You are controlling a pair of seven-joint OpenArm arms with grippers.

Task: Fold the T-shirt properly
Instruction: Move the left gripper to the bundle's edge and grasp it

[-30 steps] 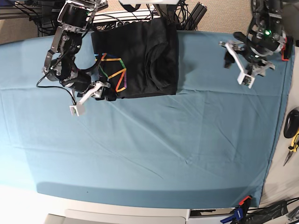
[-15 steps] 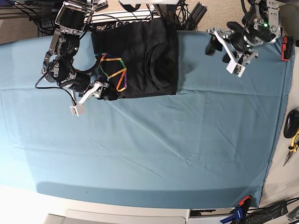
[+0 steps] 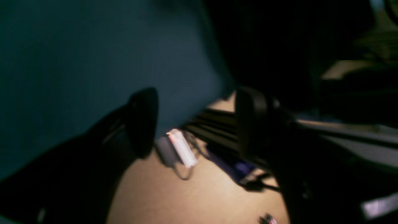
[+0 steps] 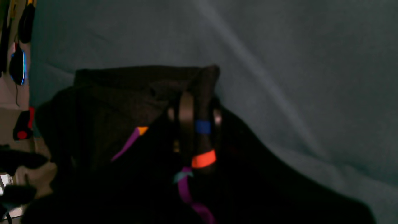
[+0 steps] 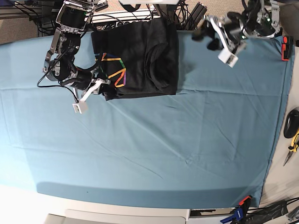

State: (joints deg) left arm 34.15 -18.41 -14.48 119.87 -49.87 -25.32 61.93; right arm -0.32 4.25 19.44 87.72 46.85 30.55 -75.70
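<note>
Base view, left to right: the right gripper (image 5: 103, 88) sits at the lower left corner of the shirt (image 5: 140, 58), its jaws drawn in on the black fabric there, and that corner is bunched and lifted off the cloth (image 5: 149, 149). The right wrist view confirms it: a pinched ridge of black cloth with orange, blue and purple print stripes stands up between the closed fingers (image 4: 186, 124).

The shirt lies at the far edge of the table, left of centre, already folded into a near-square block. Its slightly longer side runs left to right, and its far edge touches the table's back rim. The rainbow line print (image 5: 113, 71) shows on the left part. The curved neckline (image 5: 154, 63) lies in the right half and bulges toward the left. The right edge is straight and runs from far to near.

Further right, the left gripper (image 5: 210, 35) hangs above the teal cloth near the table's far edge, just beside the shirt's upper right corner but apart from it. Its jaws are spread wide and hold nothing; the left wrist view shows two dark fingers (image 3: 143, 121) well separated, with cloth and floor between them.

At the far right edge lie a mouse (image 5: 291, 122) and pliers (image 5: 293, 144).
</note>
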